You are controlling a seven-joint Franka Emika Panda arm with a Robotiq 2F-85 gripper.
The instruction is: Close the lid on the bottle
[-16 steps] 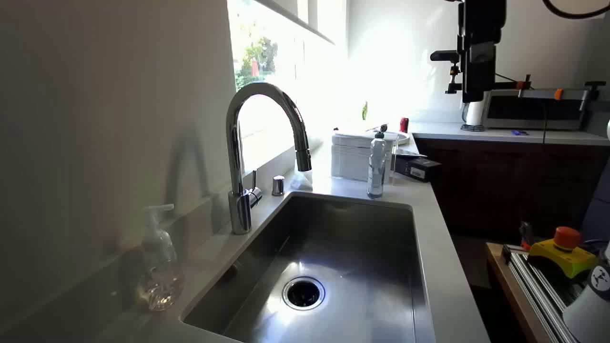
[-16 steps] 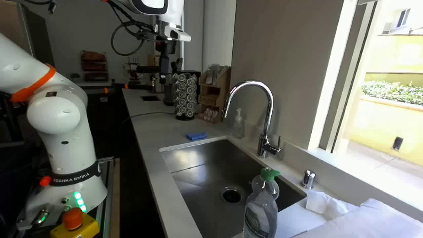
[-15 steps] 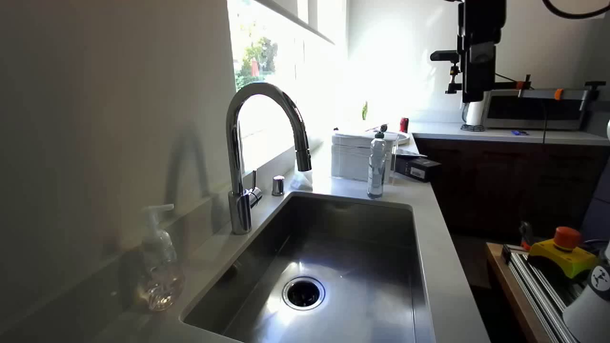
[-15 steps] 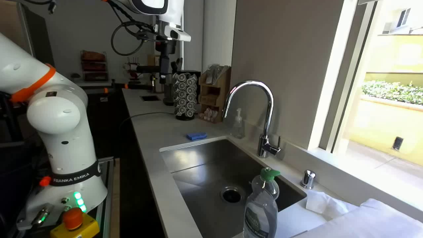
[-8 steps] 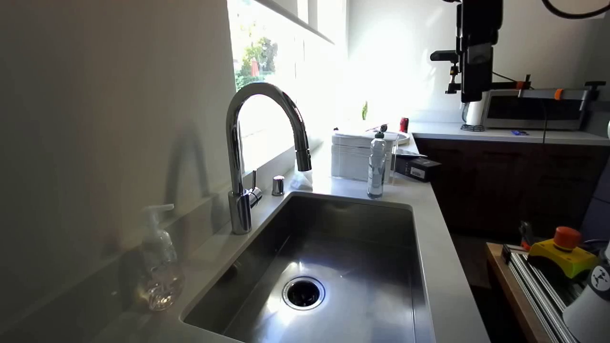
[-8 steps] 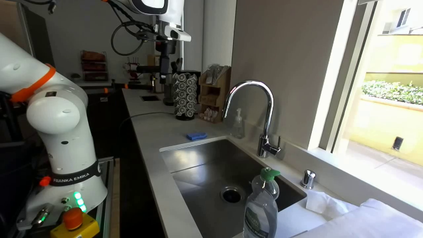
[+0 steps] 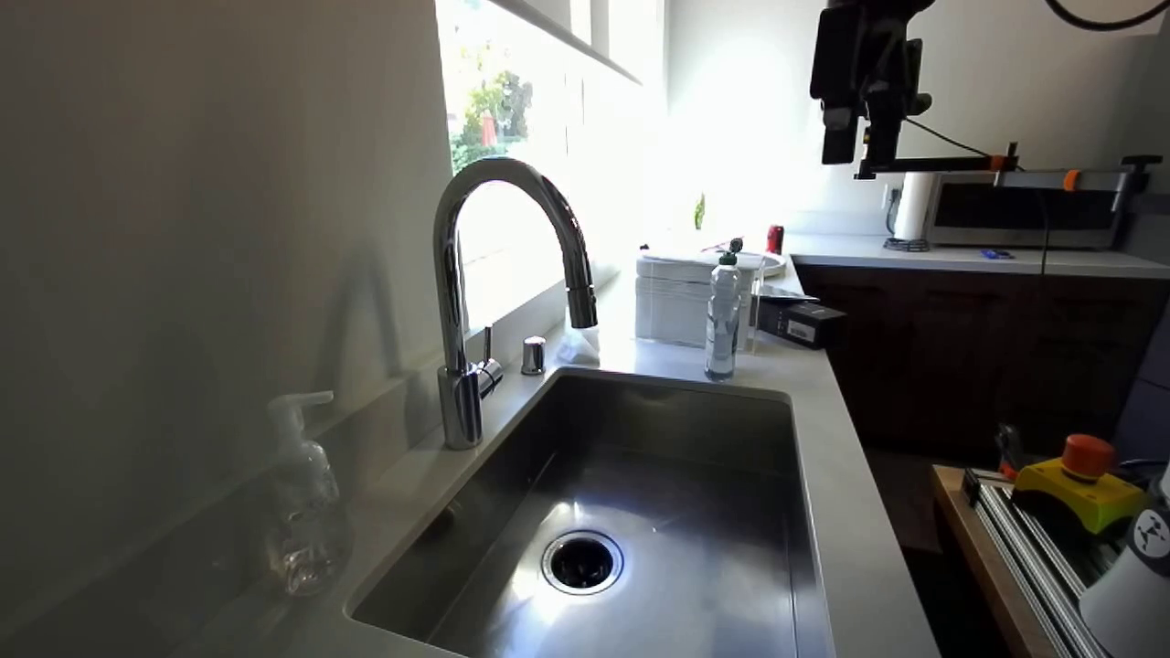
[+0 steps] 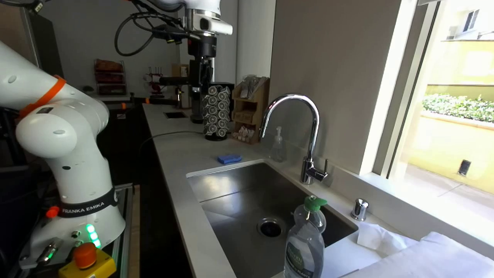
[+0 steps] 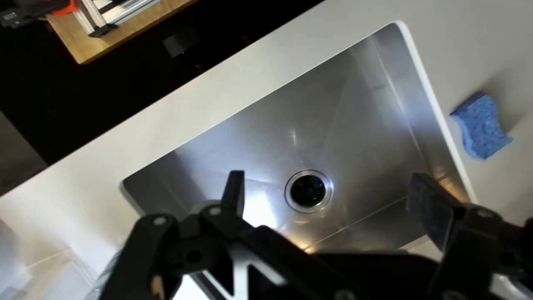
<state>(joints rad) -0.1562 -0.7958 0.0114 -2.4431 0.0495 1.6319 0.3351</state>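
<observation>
The arm [image 8: 73, 177] presents glossy white housings with rounded caps [image 8: 42, 139] and grey oval inserts [image 8: 58, 132]; from here, a dark oval plug [image 8: 66, 168] shows on the lower column. An orange strap [image 8: 43, 97] wraps an upper link. The base [image 8: 108, 226], beyond the long edge of the counter [image 8: 168, 143], carries a black band [image 8: 87, 207] lettered FRANKA EMIKA in white, a round badge [image 7: 1150, 533] with a white figure, green lights [image 8: 93, 236] and a silver connector [image 8: 49, 250]. Black cables [image 8: 120, 33] loop beside the wrist. The gripper [image 9: 327, 181] is black: angular links, round grey screw heads [image 9: 159, 221], slab-like fingers [image 9: 234, 193].
</observation>
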